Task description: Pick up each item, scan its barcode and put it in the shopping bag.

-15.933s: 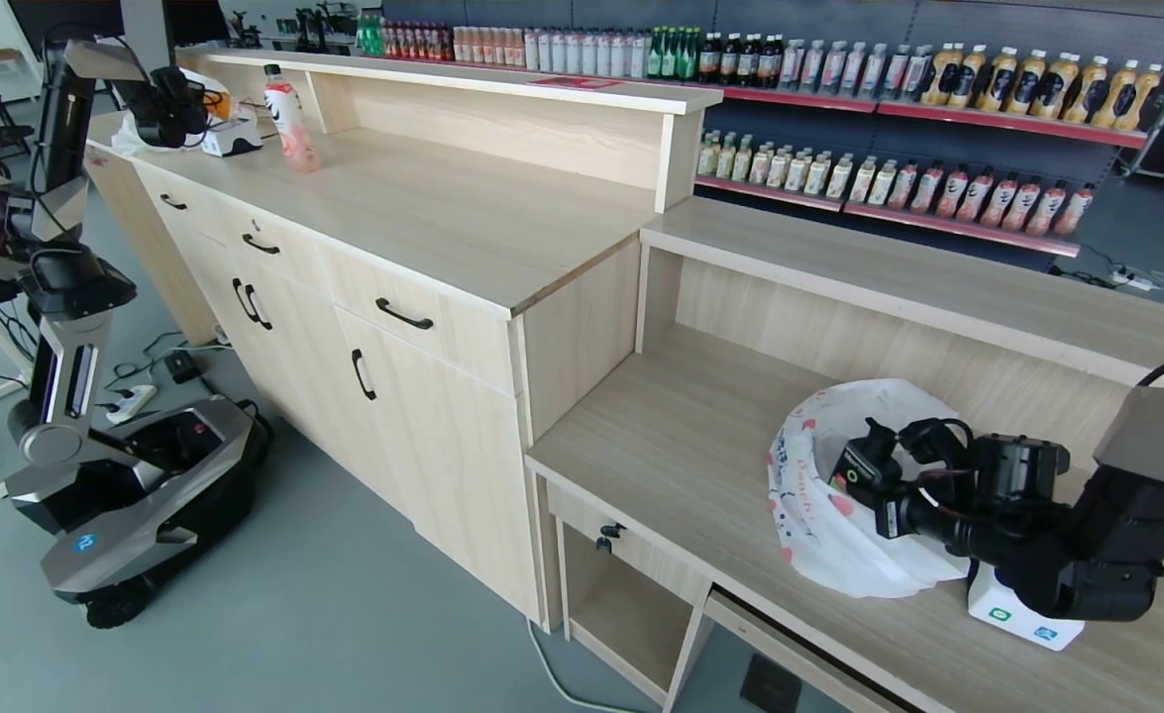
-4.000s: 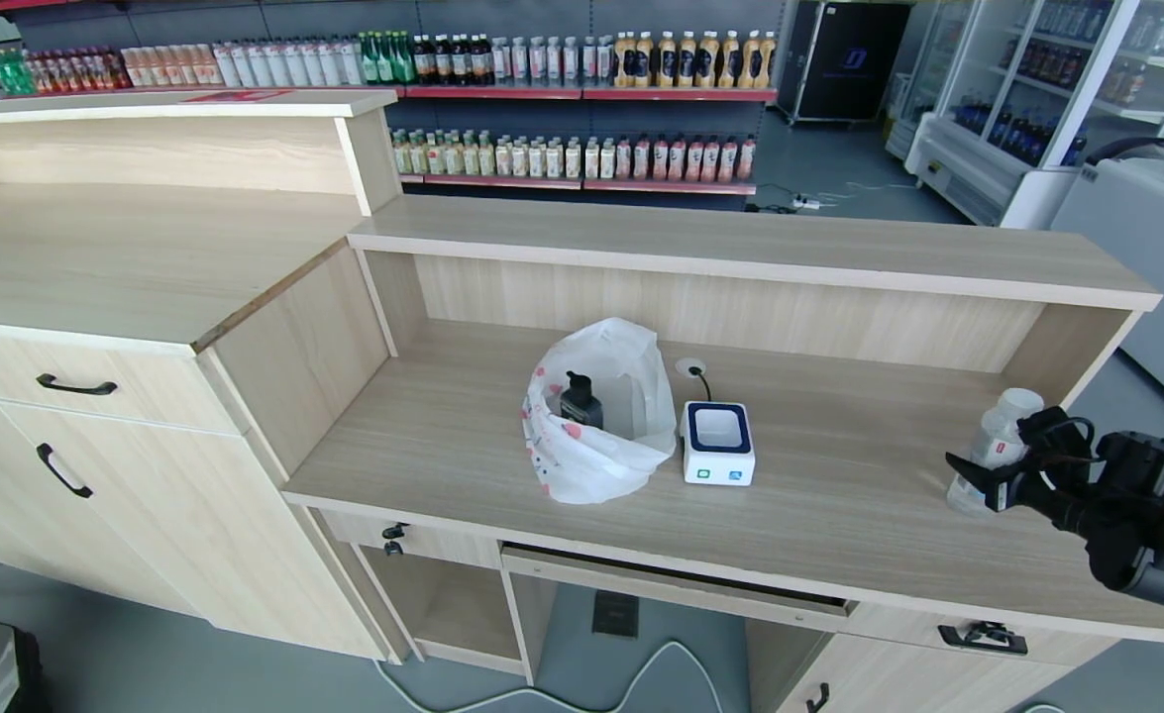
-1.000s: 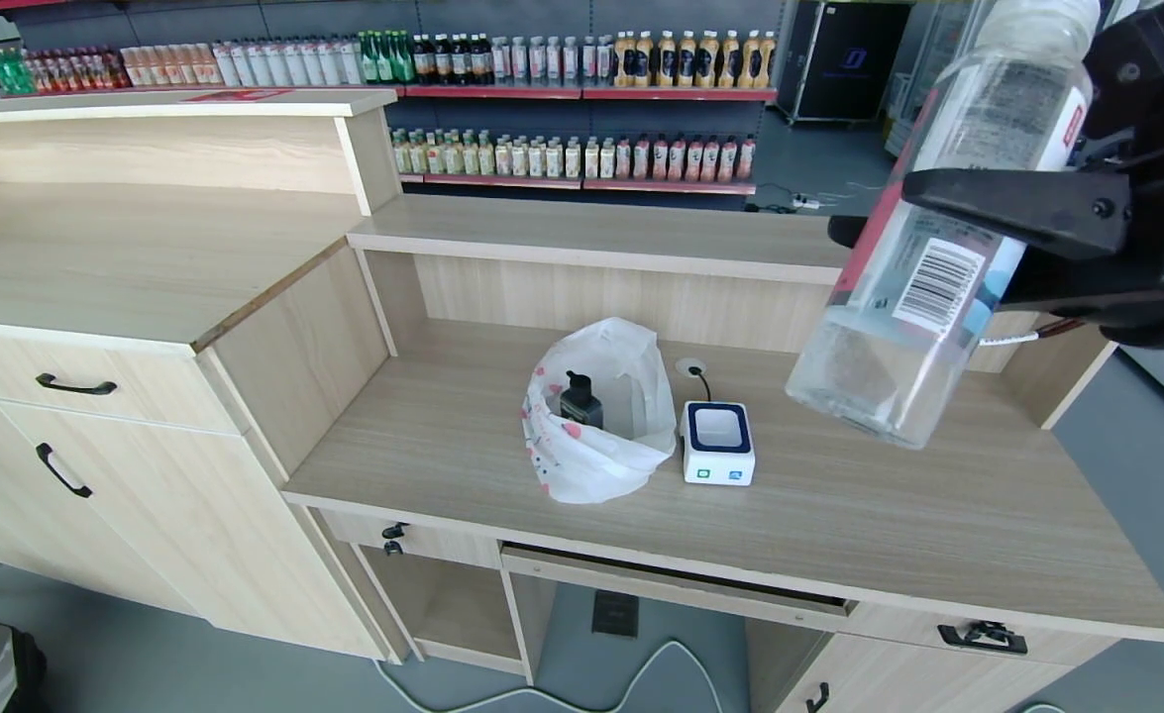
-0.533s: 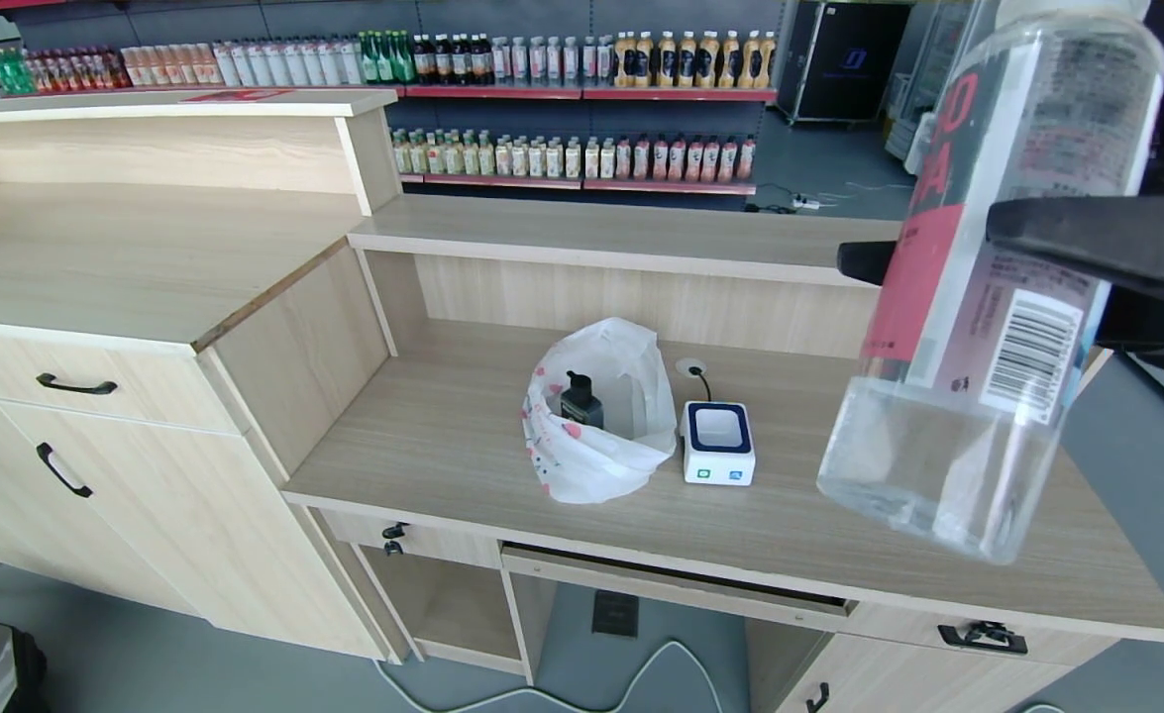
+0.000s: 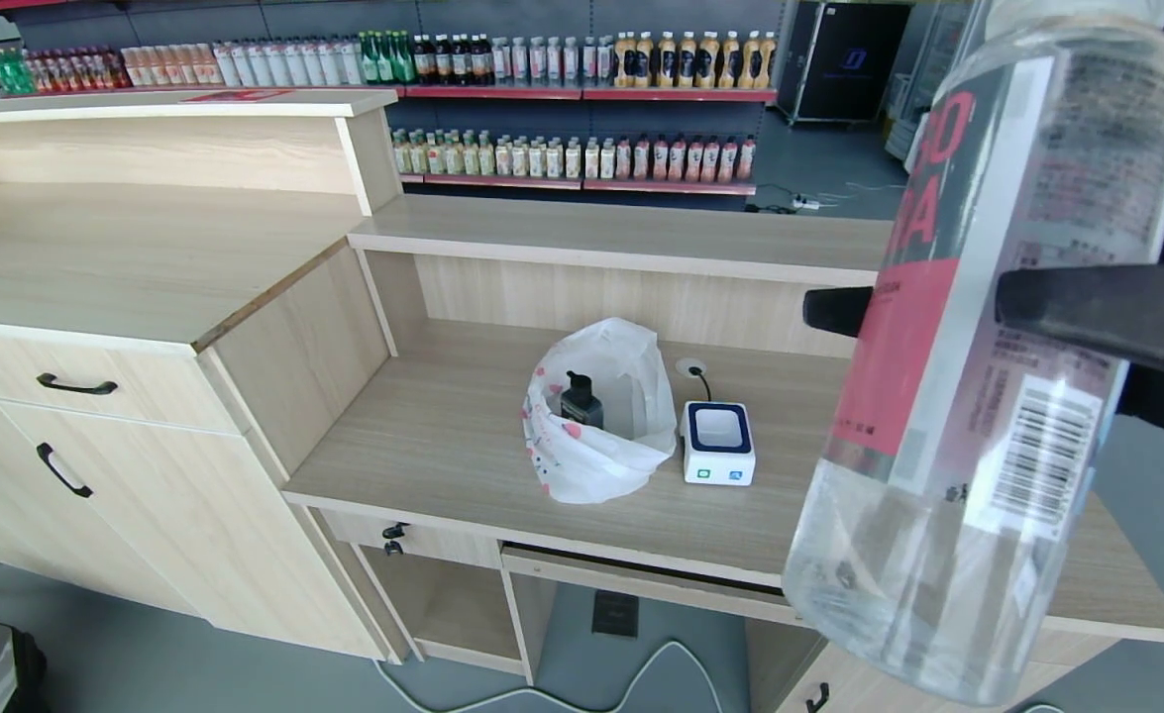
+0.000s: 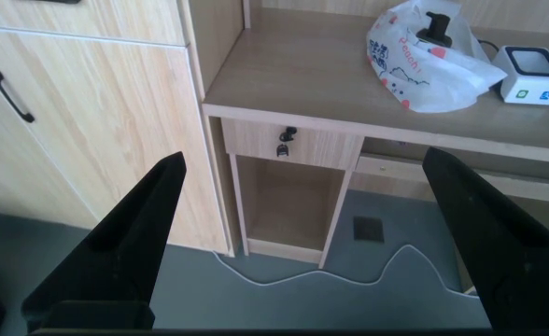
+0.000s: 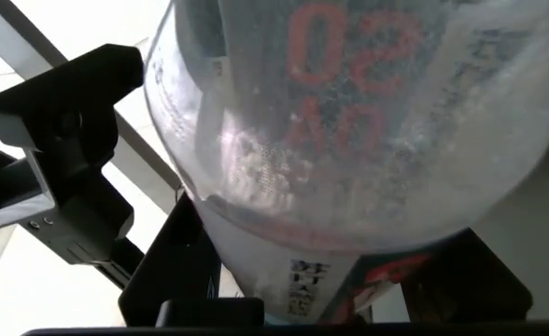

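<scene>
Head view has a clear bottle (image 5: 978,396) held up very close to the camera on the right side. It is nearly upright with its base lowest, and its cap end runs past the top edge. Its red and grey label carries a barcode that faces the camera. The right gripper (image 5: 906,305) is clenched on the bottle at mid-height, with one black finger across the front of the label and the other showing past the bottle's far side. Farther off, a white shopping bag (image 5: 596,446) with red spots stands open on the bench (image 5: 423,436), and a white scanner (image 5: 717,442) sits just beside it on its right. A dark item (image 5: 580,401) stands inside the bag; it may be a small pump bottle, but it is too small to be sure. Shelves (image 5: 562,99) of drinks line the back wall. Left wrist view adds what the head view lacks: the left gripper (image 6: 304,155), released with its fingers spread wide and nothing between them, is held well above table height in front of the bench's left end. It faces a locked drawer (image 6: 288,145) and the open compartment beneath, with a cable (image 6: 349,271) on the floor. The bag and scanner sit well beyond it. Right wrist view shows the bottle's rounded clear wall and red lettering pressed close against the lens, with black gripper parts on either side.
</scene>
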`<state>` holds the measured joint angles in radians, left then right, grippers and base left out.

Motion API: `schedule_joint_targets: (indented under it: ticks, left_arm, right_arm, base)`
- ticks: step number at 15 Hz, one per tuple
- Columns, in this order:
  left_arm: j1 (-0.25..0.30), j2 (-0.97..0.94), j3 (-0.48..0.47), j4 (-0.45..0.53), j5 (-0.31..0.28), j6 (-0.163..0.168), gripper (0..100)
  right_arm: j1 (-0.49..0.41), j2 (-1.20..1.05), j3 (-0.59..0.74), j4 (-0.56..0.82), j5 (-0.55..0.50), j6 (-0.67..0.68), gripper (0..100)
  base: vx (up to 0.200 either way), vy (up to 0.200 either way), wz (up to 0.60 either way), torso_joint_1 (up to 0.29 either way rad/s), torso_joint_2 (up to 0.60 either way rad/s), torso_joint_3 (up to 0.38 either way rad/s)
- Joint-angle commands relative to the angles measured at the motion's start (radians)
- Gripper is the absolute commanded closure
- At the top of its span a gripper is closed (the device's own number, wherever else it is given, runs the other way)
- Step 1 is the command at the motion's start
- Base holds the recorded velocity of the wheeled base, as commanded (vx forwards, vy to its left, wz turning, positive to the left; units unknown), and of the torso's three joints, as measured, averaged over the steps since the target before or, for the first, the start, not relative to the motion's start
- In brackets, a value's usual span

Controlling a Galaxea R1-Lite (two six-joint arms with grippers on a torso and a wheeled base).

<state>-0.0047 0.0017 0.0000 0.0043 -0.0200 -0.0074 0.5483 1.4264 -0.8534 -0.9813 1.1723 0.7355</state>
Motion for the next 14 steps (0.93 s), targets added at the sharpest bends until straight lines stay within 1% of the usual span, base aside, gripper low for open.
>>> schedule_joint_targets:
  ticks: [1,3,6,8,9,10,11,14]
  left_arm:
    - [0.0,0.0,0.0,0.0,0.0,0.0,0]
    - [0.0,0.0,0.0,0.0,0.0,0.0,0]
    - [0.0,0.0,0.0,0.0,0.0,0.0,0]
    - [0.0,0.0,0.0,0.0,0.0,0.0,0]
    - [0.0,0.0,0.0,0.0,0.0,0.0,0]
    - [0.0,0.0,0.0,0.0,0.0,0.0,0]
    - [0.0,0.0,0.0,0.0,0.0,0.0,0]
    - [0.0,0.0,0.0,0.0,0.0,0.0,0]
  right_arm:
    - [-0.002,-0.007,-0.001,0.012,0.0,-0.001,100]
    - [-0.016,-0.034,0.004,0.073,-0.013,-0.005,100]
    - [0.001,-0.027,-0.004,0.153,-0.112,-0.102,100]
    - [0.067,-0.029,-0.013,0.256,-0.263,-0.203,100]
    - [0.107,-0.029,-0.024,0.305,-0.356,-0.248,100]
    - [0.163,-0.038,-0.05,0.366,-0.459,-0.271,100]
    - [0.209,-0.052,-0.087,0.421,-0.527,-0.272,100]
    - [0.229,-0.064,-0.111,0.461,-0.543,-0.272,100]
  base:
    - [0.0,0.0,0.0,0.0,0.0,0.0]
    - [0.0,0.0,0.0,0.0,0.0,0.0]
    - [0.0,0.0,0.0,0.0,0.0,0.0]
    - [0.0,0.0,0.0,0.0,0.0,0.0]
    - [0.0,0.0,0.0,0.0,0.0,0.0]
    - [0.0,0.0,0.0,0.0,0.0,0.0]
    - [0.0,0.0,0.0,0.0,0.0,0.0]
    - [0.0,0.0,0.0,0.0,0.0,0.0]
